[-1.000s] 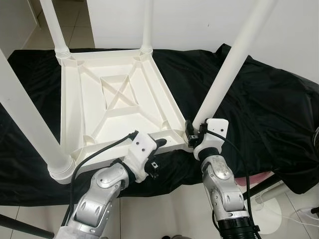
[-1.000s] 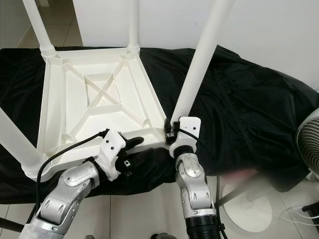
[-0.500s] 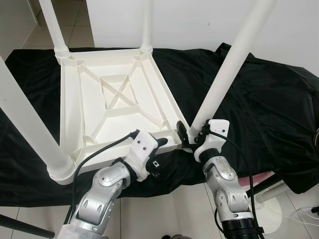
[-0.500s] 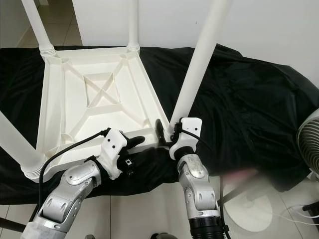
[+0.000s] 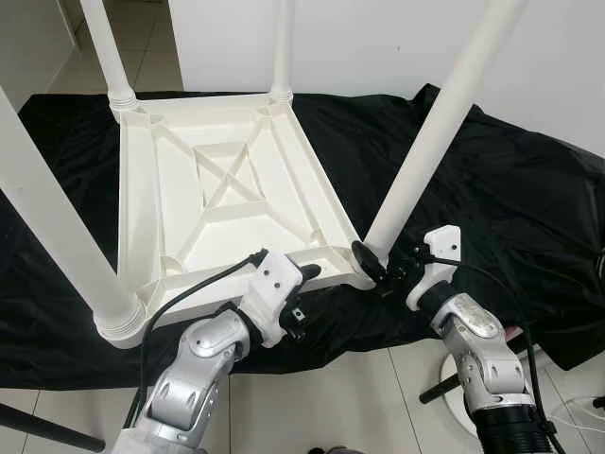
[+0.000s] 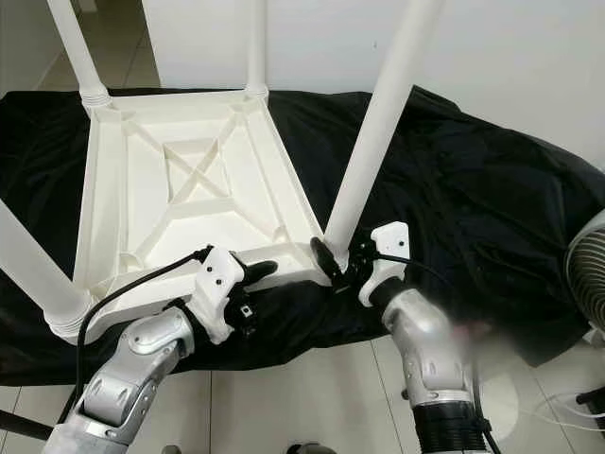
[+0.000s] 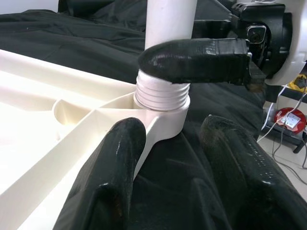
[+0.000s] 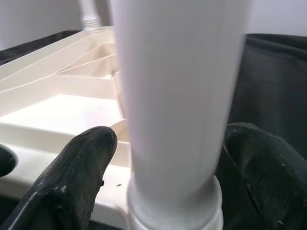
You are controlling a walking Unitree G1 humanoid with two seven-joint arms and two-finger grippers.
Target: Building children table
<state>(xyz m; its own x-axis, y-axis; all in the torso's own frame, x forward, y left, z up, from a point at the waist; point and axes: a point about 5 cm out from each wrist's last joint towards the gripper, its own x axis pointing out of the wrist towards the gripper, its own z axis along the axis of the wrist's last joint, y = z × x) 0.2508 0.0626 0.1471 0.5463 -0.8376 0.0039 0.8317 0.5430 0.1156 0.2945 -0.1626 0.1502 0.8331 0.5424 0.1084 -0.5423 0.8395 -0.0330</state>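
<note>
White plastic table (image 5: 227, 203) upside down on black cloth (image 5: 501, 189), legs up

A worktop draped in a black cloth (image 5: 492, 189) carries the work. The cloth is wrinkled, covers the whole top, and hangs over the near edge toward the tiled floor (image 5: 331, 397).

Lying directly on the cloth is a white plastic table (image 5: 227, 203), turned upside down so its ribbed underside faces up. It sits toward the left half of the worktop, with one near corner close to the front edge. Four white legs (image 5: 430, 132) stand up from its corners. The right half of the cloth is bare and creased.
</note>
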